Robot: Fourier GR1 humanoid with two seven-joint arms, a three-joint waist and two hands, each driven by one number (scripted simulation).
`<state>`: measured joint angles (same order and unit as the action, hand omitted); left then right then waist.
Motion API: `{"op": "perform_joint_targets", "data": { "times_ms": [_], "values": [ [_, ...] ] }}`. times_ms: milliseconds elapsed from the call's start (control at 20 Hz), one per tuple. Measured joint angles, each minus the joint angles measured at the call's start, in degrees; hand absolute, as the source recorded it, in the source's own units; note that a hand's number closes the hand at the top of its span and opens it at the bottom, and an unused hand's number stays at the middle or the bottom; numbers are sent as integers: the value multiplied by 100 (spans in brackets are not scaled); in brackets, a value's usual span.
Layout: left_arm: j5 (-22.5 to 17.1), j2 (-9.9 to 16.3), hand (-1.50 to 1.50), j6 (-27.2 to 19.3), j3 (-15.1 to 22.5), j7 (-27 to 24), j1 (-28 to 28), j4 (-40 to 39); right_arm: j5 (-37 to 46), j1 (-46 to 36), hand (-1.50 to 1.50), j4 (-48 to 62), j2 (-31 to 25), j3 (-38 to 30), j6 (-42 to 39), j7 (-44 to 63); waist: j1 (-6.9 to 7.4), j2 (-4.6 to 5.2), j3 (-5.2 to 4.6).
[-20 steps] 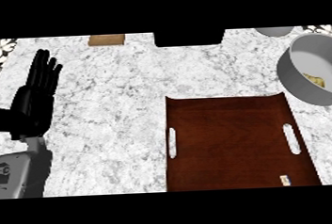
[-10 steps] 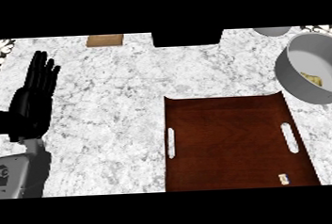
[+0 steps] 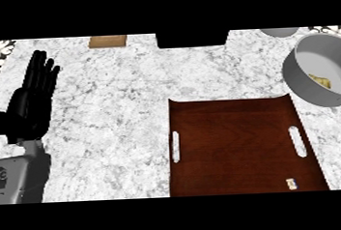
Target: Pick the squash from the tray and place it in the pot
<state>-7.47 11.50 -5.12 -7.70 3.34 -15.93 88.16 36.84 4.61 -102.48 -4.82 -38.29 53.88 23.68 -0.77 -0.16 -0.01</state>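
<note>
You see the squash [image 3: 322, 81] inside the pot [image 3: 300, 77], just beyond the tray [image 3: 239, 143]. Far left of the tray, your left hand [image 3: 31, 101] rests with straight fingers, holding nothing.

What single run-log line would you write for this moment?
left hand: open, resting at left | right hand: not in view | squash: in pot | tray: no squash on it

Illumination is bright and even across the table [image 3: 116, 105]; no glare. The pot [image 3: 307, 79] interior shows soft shading; shadows are faint.
</note>
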Motion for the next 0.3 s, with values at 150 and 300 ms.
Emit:
{"op": "perform_joint_targets", "data": {
  "times_ms": [150,300],
  "values": [
    [48,-64,0,-32,43,-10,-44,-55,-485,596,-150,-504,169,-8,-61,-218,1,2,0],
    [36,-52,0,34,24,-53,68,17,-945,1024,-150,-782,320,-48,-57,-556,14,3,1]
  ]
}}
